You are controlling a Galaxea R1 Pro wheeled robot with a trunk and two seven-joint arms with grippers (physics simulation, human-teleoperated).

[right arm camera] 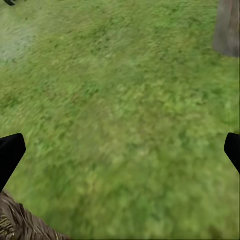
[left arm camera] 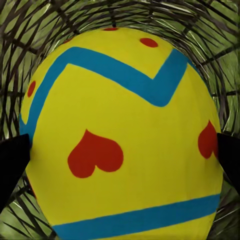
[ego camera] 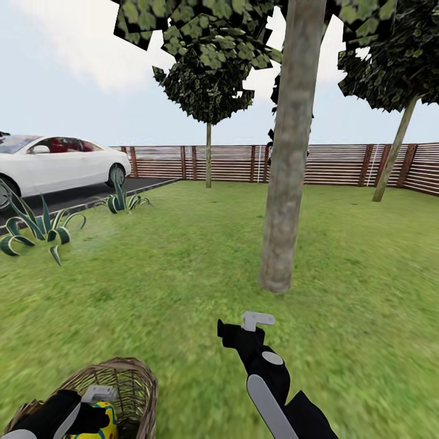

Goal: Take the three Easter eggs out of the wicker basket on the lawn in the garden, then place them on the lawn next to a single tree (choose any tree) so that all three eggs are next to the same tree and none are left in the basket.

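Observation:
A yellow Easter egg with blue zigzags and red hearts lies in the wicker basket at my lower left on the lawn. My left gripper reaches down into the basket and is closed on the egg, one black finger on each side of it. The same egg peeks out under that gripper in the head view. My right gripper hovers open over bare grass right of the basket, short of the thick grey-brown tree. Its wrist view shows the gripper with nothing between the fingers.
A white car stands on the dark driveway at left, with spiky plants along its edge. A brown slat fence closes the back. Thin-trunked trees stand farther off. Grass stretches around the thick trunk.

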